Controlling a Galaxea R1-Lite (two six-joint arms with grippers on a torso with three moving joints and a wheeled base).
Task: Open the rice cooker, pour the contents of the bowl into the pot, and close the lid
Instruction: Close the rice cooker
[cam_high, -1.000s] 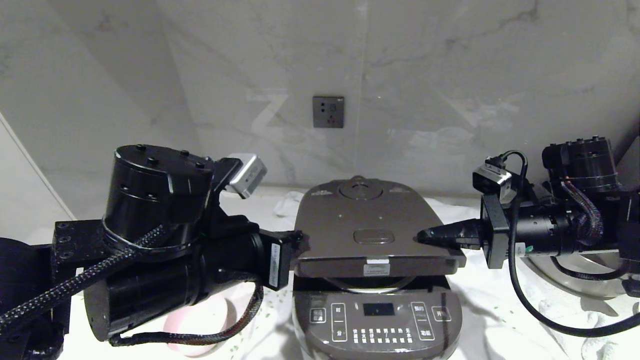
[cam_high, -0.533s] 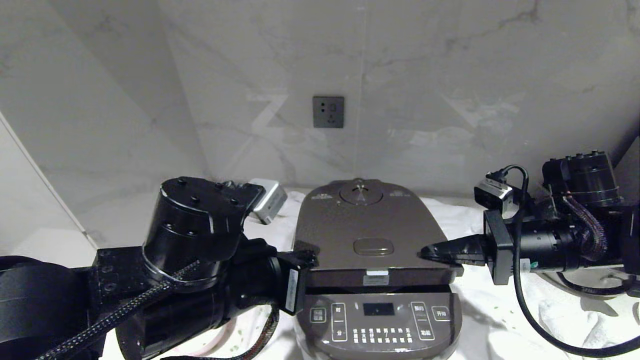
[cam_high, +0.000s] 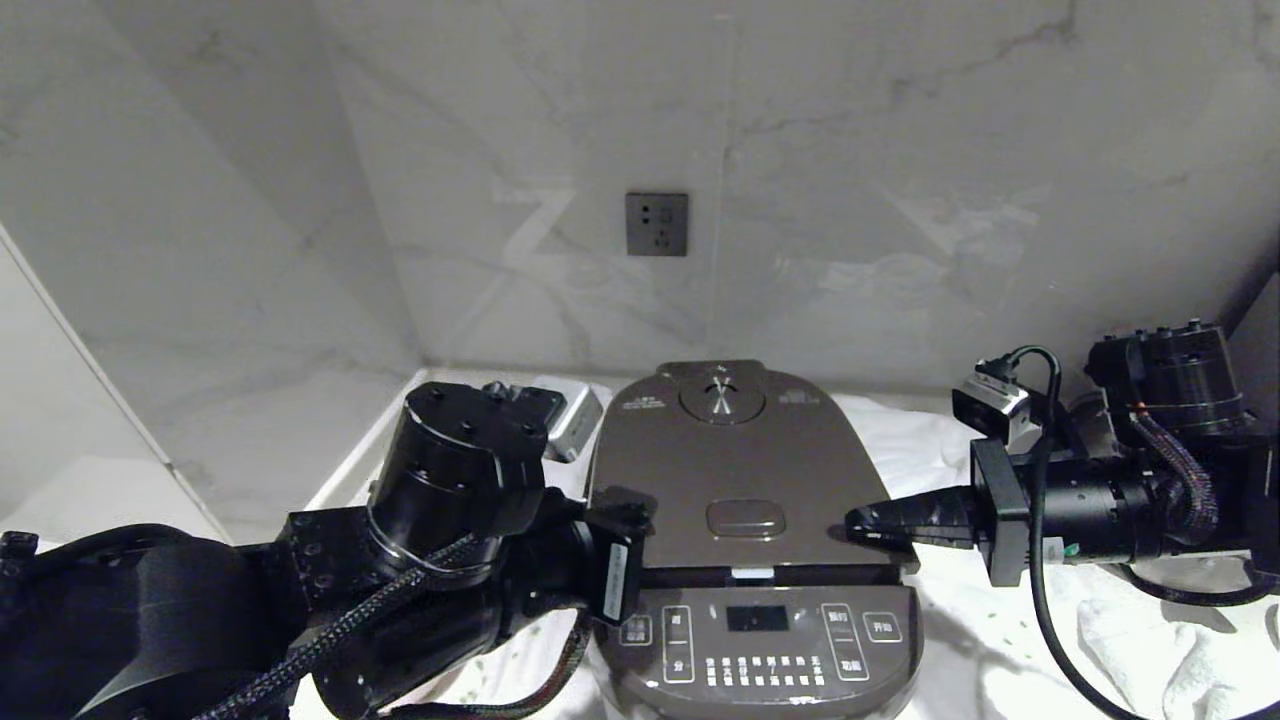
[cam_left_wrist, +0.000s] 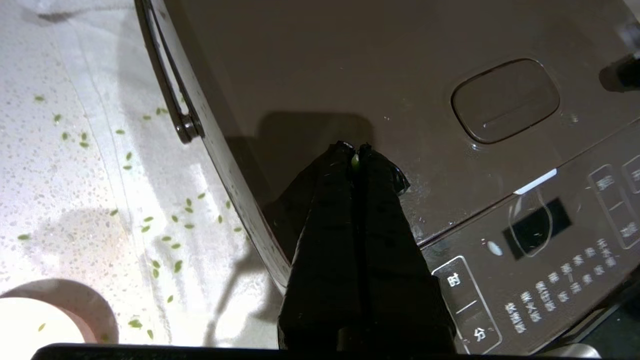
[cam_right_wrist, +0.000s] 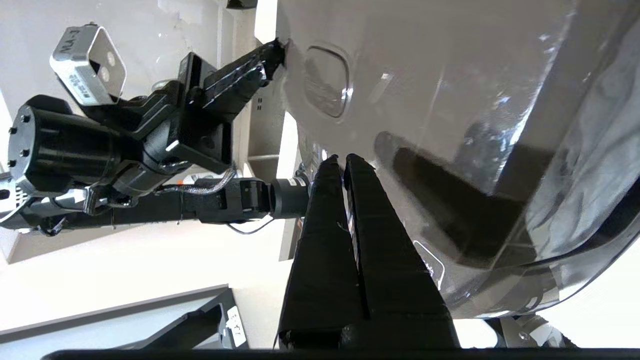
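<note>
Both jaws are clenched, the left on a green grain and the right on nothing, as you press the lid (cam_high: 735, 470) flat onto the rice cooker (cam_high: 755, 640): your left gripper (cam_left_wrist: 356, 152) bears on its left front corner, your right gripper (cam_high: 858, 522) on the right front edge. Green grains (cam_left_wrist: 165, 230) speckle the white cloth (cam_left_wrist: 75, 175) beside the cooker, with the bowl (cam_left_wrist: 30, 325) near the left arm.

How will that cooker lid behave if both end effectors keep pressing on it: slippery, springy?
Probably slippery: the lid looks glossy and carries fine droplets near the left end effector. Likely rigid, with no flex visible under either tip. It may need a firm push to latch; the right end effector sits near its front corner, so sliding off seems possible.
</note>
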